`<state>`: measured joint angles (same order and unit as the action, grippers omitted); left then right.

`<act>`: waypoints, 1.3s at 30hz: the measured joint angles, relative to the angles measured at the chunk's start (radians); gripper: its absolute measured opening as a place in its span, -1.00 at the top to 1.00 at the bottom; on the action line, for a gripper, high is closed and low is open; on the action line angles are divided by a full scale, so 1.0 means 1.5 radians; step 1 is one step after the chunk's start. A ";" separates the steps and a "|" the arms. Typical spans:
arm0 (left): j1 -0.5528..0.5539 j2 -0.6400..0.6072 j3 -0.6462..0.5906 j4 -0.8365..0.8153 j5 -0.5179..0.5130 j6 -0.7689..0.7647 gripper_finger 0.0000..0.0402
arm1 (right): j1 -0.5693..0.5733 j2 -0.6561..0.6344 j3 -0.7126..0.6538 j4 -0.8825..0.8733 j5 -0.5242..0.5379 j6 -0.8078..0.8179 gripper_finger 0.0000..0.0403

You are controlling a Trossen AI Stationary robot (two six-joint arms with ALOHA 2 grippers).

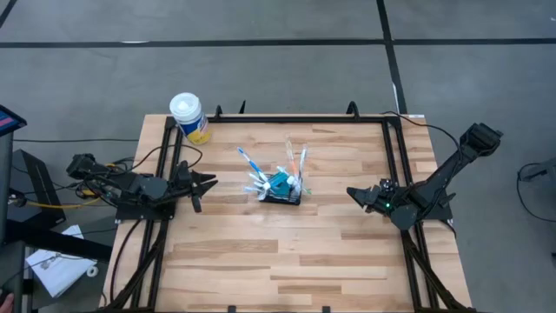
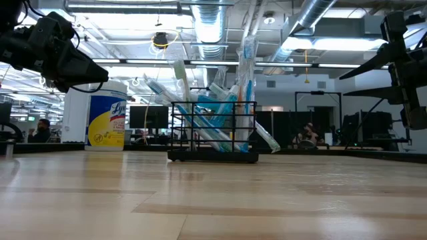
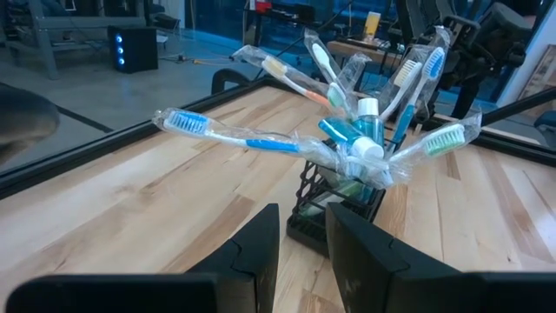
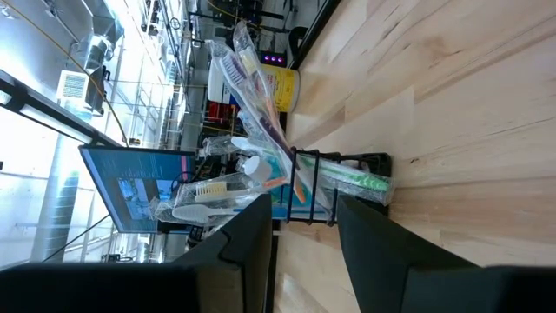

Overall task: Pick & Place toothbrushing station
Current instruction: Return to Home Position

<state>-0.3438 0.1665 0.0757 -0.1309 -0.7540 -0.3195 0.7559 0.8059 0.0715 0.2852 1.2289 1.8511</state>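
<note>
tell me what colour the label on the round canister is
Blue and yellow with white lettering, wrapped round the canister; the low view shows it best.

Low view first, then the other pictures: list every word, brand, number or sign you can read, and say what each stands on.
"Lys", with the letters after it unclear: white script on the blue part of the label of the white-lidded canister.
Smaller print on that label: too small to read.
Wrapped toothbrushes in the black mesh basket: no legible print.
Blue screen in the right wrist view: too blurred.
</note>
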 joint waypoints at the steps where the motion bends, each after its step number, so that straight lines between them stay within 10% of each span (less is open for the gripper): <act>1: 0.000 0.000 0.000 0.000 0.000 0.000 0.54 | 0.000 0.000 0.000 0.000 0.000 0.000 0.38; 39: 0.000 0.000 0.000 0.019 0.000 0.000 0.54 | 0.000 0.000 0.000 0.000 0.000 0.000 0.38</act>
<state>-0.3438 0.1665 0.0761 -0.1024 -0.7540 -0.3195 0.7559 0.8057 0.0715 0.2850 1.2289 1.8511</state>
